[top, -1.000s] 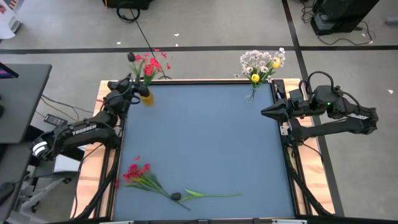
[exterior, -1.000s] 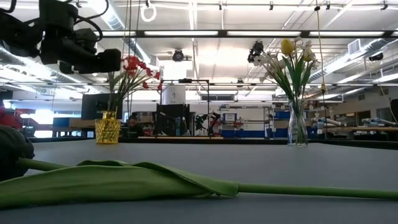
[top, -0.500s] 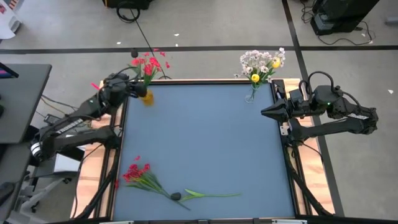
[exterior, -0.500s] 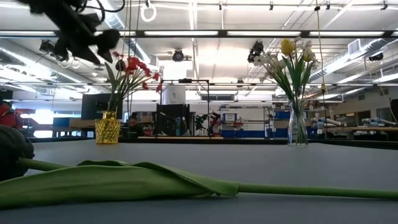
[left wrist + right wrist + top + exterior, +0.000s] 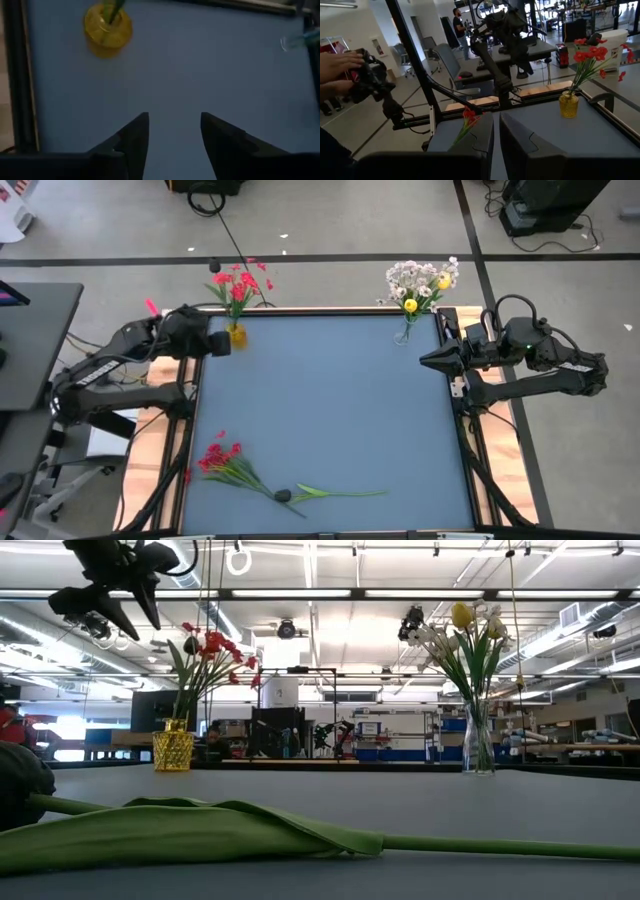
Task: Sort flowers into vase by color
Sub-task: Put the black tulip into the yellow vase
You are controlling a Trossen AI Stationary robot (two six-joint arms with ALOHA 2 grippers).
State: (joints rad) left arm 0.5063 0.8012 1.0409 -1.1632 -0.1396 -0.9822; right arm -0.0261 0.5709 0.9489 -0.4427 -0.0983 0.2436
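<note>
pulling back from the yellow vase [image 5: 235,334], the left gripper [image 5: 172,131] is hanging open, empty over the blue table [image 5: 330,410]; right gripper [image 5: 424,360] closed.

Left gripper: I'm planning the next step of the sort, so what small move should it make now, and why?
Probably swing toward the red spray on the mat's near edge. The left gripper hangs open and empty near the yellow vase, which holds red blossoms and a dark one; that spray and a dark bloom lie unsorted.
</note>
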